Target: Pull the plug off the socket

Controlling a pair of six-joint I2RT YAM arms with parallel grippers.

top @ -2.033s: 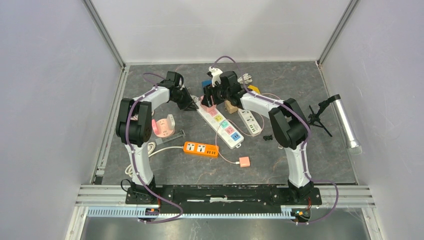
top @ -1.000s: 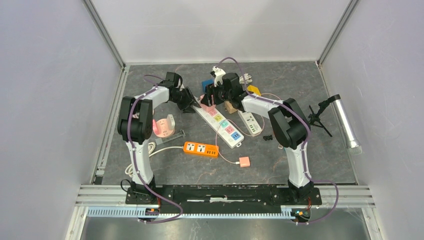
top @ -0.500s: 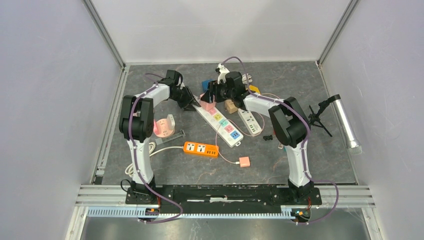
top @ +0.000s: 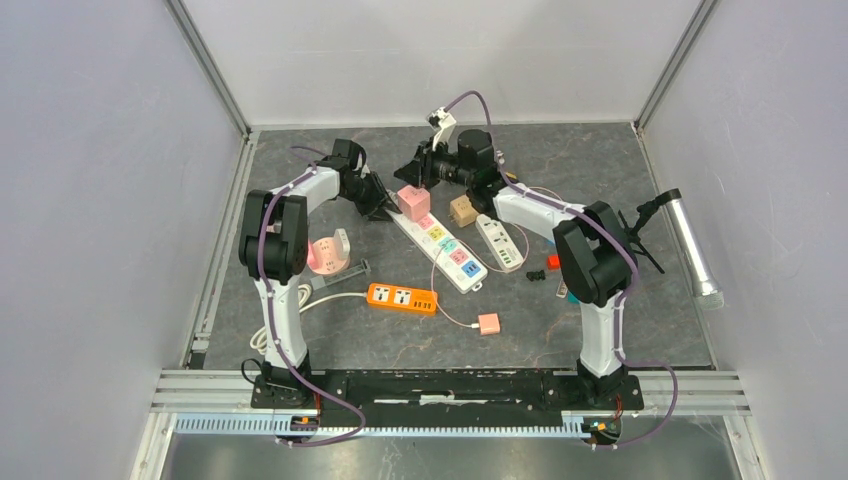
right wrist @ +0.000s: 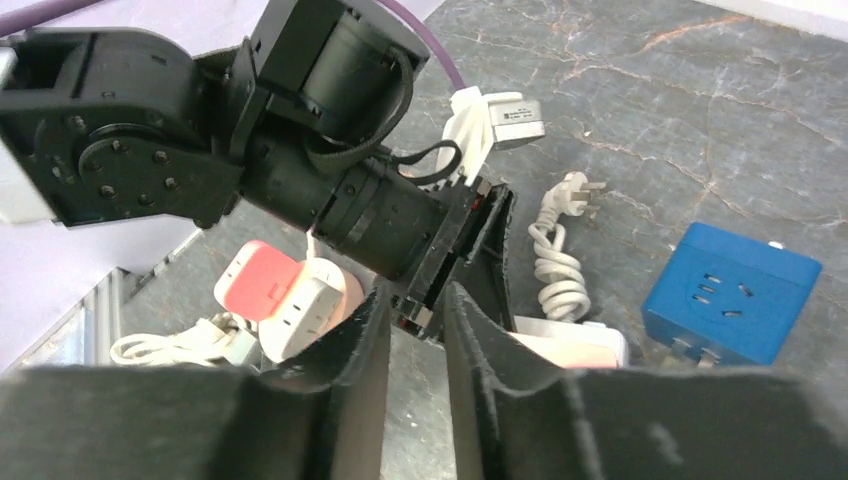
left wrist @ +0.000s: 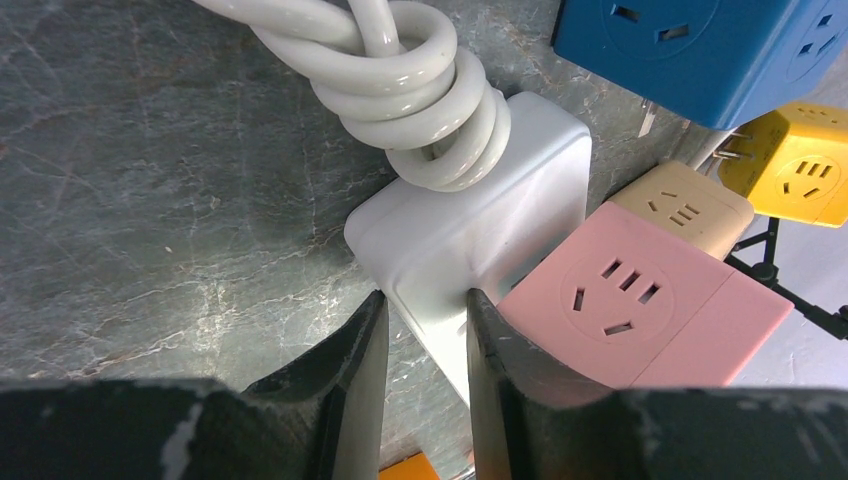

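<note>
Plug (left wrist: 625,300): a pink cube adapter, seated in the end socket of the white strip (left wrist: 480,210), toward the back of the table and just beside the strip's coiled cord (left wrist: 410,100). The left gripper (left wrist: 425,310) is pinched across the cord-end corner of the strip, one finger on each side and touching the plastic. It looks placed to pin the strip down. The right gripper (right wrist: 415,300) hangs raised beyond the plug, fingers pressed almost together with nothing between them. A blue cube (right wrist: 735,295) lies loose on the table near it, prongs showing. Handling, as I judge it: the plug is light, rigid, smooth-walled moulded plastic and not fragile. The resistance is in the socket contacts, not the weight. The glossy flat faces may slip under hard pads, so take it squarely on two opposite side walls, low but clear of the strip's top. Pull straight along the prongs. A tilted pull would likely bind them, and the light strip would ride up with the plug unless held.
</note>
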